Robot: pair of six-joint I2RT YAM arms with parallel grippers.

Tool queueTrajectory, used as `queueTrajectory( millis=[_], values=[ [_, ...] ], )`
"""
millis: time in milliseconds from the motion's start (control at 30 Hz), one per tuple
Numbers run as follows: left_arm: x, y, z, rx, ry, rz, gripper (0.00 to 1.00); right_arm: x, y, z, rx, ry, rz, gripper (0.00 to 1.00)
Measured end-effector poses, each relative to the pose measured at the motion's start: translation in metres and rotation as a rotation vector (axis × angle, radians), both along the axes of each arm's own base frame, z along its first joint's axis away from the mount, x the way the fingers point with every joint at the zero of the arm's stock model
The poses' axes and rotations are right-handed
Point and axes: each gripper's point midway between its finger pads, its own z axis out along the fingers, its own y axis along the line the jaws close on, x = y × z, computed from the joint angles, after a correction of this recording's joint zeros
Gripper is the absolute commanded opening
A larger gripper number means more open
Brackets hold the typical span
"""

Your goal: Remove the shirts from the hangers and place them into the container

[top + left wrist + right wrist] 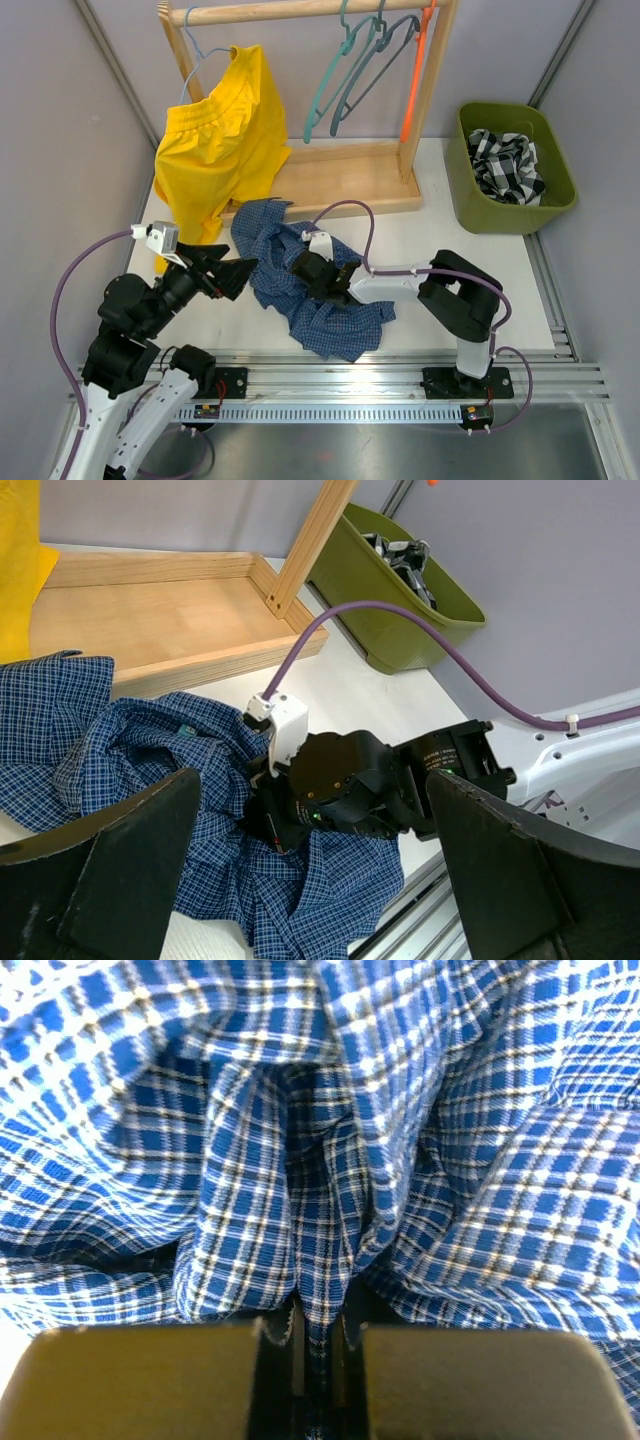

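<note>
Now your right fingers (250, 1375) pinch a fold of the blue shirt (340, 325) lying crumpled on the desk (420, 240), and your left fingers (110, 880) are spread wide just beside it.

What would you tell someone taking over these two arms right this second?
Right gripper: shut on a fold of the blue fine-check button-up shirt, which lies crumpled on the white table.
Left gripper: open beside that shirt, holding nothing.
Done: the black-and-white plaid shirt is in the olive-green plastic bin. The thin teal hanger, grey hanger and orange hanger hang bare on the wooden rail.
Left: carry the blue shirt to the bin. No white shirt is in view.
</note>
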Motion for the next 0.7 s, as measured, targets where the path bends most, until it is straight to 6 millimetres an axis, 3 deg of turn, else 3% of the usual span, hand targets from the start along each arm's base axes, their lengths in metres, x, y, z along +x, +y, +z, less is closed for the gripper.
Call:
queueTrajectory(
  millis=[167, 233, 367, 467, 567, 700],
  values=[
    [-0.001, 0.000, 0.000, -0.002, -0.003, 0.000, 0.99, -0.006, -0.007, 0.002, 0.061, 0.001, -0.040, 0.00],
    [-0.001, 0.000, 0.000, -0.002, -0.003, 0.000, 0.99, -0.015, -0.022, 0.004, 0.048, 0.017, -0.051, 0.00],
    [-0.003, 0.001, 0.001, -0.003, -0.007, 0.001, 0.99, -0.041, -0.074, 0.018, -0.039, 0.055, -0.065, 0.00],
    [-0.004, 0.002, 0.000, -0.003, -0.005, 0.001, 0.99, -0.047, -0.103, 0.058, -0.040, 0.006, -0.094, 0.00],
    [-0.004, 0.002, -0.001, -0.002, -0.001, 0.001, 0.99, -0.043, -0.130, 0.115, 0.021, -0.103, -0.168, 0.00],
    [-0.004, 0.001, 0.000, -0.007, 0.003, 0.000, 0.99, -0.039, -0.185, 0.179, 0.072, -0.241, -0.323, 0.00]
  ],
)
